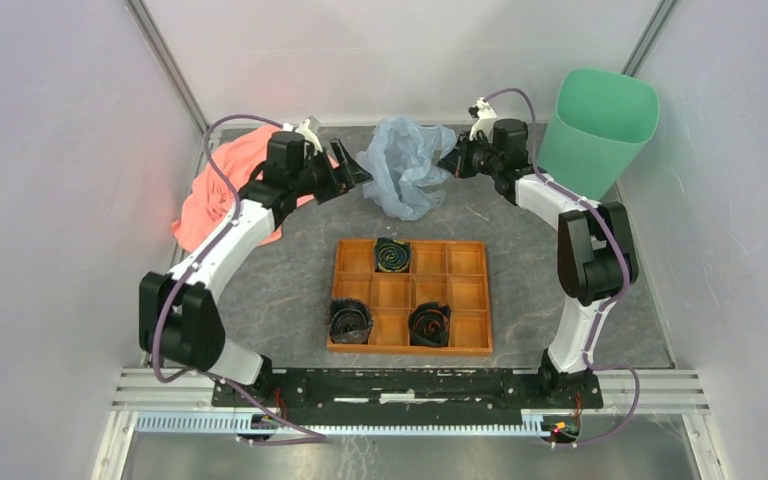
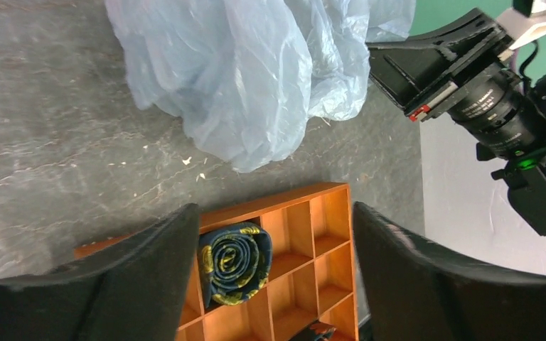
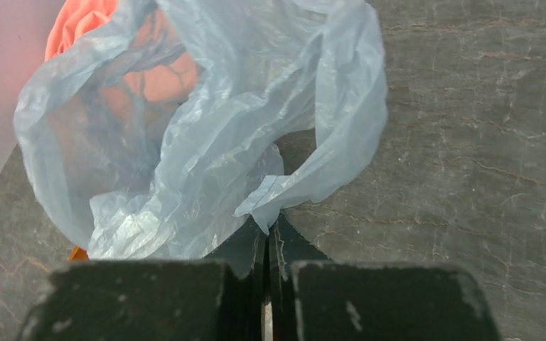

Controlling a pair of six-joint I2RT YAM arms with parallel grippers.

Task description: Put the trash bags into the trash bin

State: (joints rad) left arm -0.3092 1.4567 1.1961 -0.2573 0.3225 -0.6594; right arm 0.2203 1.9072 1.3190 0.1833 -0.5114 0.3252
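The pale blue translucent trash bag [image 1: 405, 165] hangs crumpled at the back middle of the table, between both arms. My right gripper [image 1: 452, 162] is shut on an edge of the trash bag [image 3: 270, 202] and holds it up off the table. My left gripper [image 1: 358, 172] is open and empty just left of the bag; in the left wrist view the bag [image 2: 249, 78] lies ahead of its spread fingers [image 2: 149, 277]. The mint-green trash bin [image 1: 598, 128] stands upright at the back right, behind the right arm.
An orange-brown wooden compartment tray [image 1: 412, 296] sits mid-table with three dark coiled rolls [image 1: 393, 256] in it. A salmon-pink cloth [image 1: 222, 185] lies at the back left under the left arm. White walls close in on both sides.
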